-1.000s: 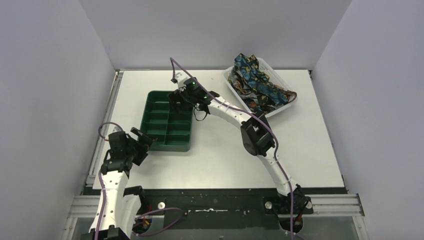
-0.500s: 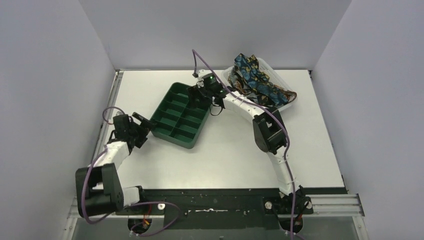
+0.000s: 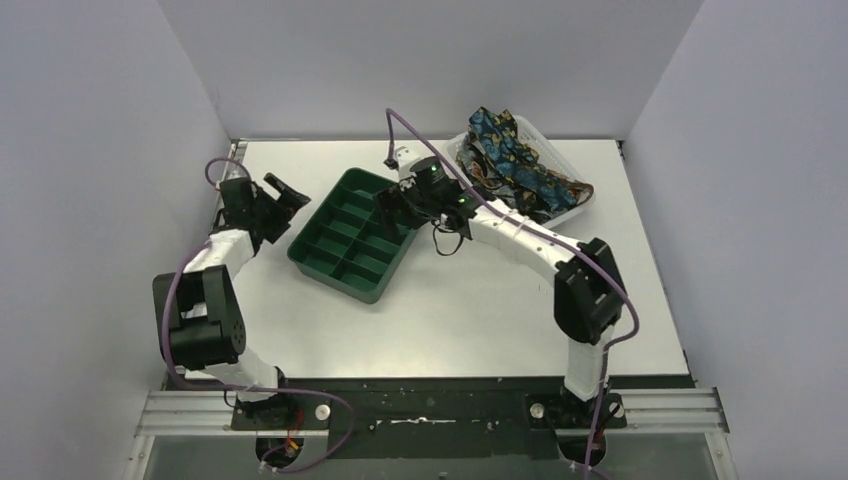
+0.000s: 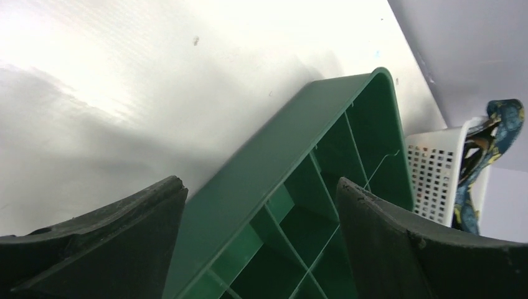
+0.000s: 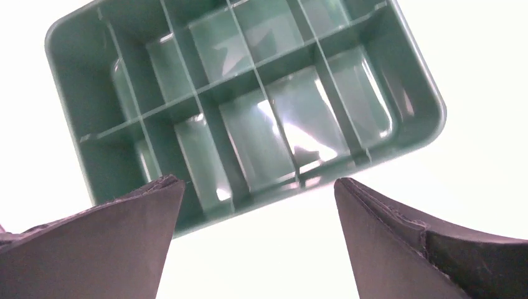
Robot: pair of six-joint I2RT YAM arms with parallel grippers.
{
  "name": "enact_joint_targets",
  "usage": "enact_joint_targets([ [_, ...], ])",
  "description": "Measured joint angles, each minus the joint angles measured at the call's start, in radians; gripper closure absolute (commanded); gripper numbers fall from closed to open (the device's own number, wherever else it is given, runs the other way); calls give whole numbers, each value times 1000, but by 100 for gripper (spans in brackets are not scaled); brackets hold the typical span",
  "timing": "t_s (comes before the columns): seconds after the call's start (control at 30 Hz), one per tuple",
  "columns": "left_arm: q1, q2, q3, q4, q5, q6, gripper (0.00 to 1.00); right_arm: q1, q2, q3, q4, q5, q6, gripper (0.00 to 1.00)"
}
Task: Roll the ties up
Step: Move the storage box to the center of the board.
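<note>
The big white table (image 3: 480,320) looks the same as a second ago, but plenty on it has moved. The dark green plastic compartment tray (image 3: 335,278) was squared up with the table edge back then. Now it's twisted onto a diagonal and sits a bit further back and to the right, closer to the basket.

The white mesh plastic basket (image 3: 549,143) hasn't budged from the far right corner. The ties (image 3: 515,165), those dark navy fabric ones with busy blue, orange and brown patterns, are all still in a tangled heap inside it, a couple hanging over the rim. None are rolled, none are out on the table.

Both arms have swung around. The left gripper (image 3: 287,207) was down by the tray's near left corner and is now up by its far left side, just beside it. Its fingers are spread wide with nothing in them, and its wrist camera shows the tray wall (image 4: 261,187) framed between them. The right gripper (image 3: 388,212) hangs over the tray's far right edge, its elbow now pushed out to the right. Its fingers are spread wide too, also holding nothing, with the tray's compartments (image 5: 249,106) below.
</note>
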Motion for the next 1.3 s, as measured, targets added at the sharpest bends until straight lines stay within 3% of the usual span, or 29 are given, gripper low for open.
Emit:
enact_joint_targets([
  [0.23, 6, -312, -26, -239, -177, 92, 6, 114, -259, -388, 121, 27, 10, 0],
  [0.37, 10, -533, -121, -327, -246, 110, 6, 286, -248, -537, 179, 29, 53, 0],
  [0.47, 13, -643, -205, -399, -279, 109, 5, 381, -185, -546, 214, 35, 79, 0],
  [0.7, 18, -721, -269, -513, -349, 104, 3, 386, 36, -369, 288, 93, 143, 0],
  [0.93, 24, -711, -269, -516, -367, 98, 3, 241, 234, -31, 307, 89, 183, 0],
  [1.1, 27, -649, -269, -451, -346, 84, 3, 175, 415, 307, 228, 101, 188, 0],
  [1.3, 48, -504, -269, -333, -319, 82, 3, 133, 373, 304, 178, 115, 159, 0],
])
